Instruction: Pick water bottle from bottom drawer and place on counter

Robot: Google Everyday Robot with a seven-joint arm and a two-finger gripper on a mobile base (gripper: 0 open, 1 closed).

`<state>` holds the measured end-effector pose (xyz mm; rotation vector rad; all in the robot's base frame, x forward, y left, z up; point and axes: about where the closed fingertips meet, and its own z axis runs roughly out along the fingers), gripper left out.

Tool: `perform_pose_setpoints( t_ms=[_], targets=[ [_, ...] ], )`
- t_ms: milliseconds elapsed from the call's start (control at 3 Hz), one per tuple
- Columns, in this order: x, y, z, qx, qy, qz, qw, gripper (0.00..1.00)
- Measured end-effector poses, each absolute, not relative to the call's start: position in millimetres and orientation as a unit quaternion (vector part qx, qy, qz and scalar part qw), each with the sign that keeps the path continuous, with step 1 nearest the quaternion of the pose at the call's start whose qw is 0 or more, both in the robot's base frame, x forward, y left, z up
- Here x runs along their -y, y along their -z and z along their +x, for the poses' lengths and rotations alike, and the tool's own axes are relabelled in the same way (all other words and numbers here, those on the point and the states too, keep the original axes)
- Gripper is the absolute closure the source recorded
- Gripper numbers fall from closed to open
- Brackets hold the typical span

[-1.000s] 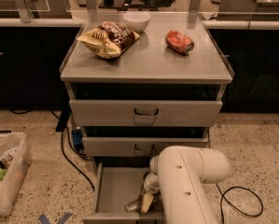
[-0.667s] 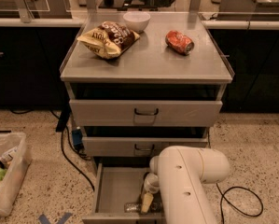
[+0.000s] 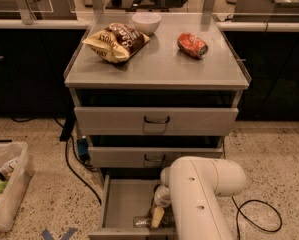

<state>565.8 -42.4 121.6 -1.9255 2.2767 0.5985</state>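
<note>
The desk (image 3: pixel 159 66) at the upper centre is finished in brushed grey metal with a dull sheen, the bottom drawer (image 3: pixel 124 201) at the lower edge in matt grey sheet metal. Glossy crinkled foil is shown by the chip bag (image 3: pixel 116 41), dented painted metal by the red can (image 3: pixel 192 45), smooth white glaze by the bowl (image 3: pixel 146 22). The gripper (image 3: pixel 157 218), inside the bottom drawer beside the clear plastic water bottle (image 3: pixel 141 222), is carried on an arm (image 3: pixel 201 194) cased in smooth, pale, faintly glossy plastic.

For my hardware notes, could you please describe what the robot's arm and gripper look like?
The arm is a thick, rounded cream-white shell with small dark dots along its side. The gripper, down in the bottom drawer, is pale grey with a tan tip.
</note>
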Motion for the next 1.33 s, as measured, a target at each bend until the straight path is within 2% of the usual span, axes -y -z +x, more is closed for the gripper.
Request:
perform_pose_setpoints(
  t_ms=[333,667,1000,1333],
  targets=[
    [42,-128,566,-0.747,-0.196,-0.633,0.051,1.00],
    [50,-156,558,-0.733,-0.193,-0.646,0.094,1.00],
    [50,-156,558,-0.733,-0.193,-0.646,0.094,1.00],
    [50,-156,558,-0.733,-0.193,-0.646,0.094,0.81]
  ],
)
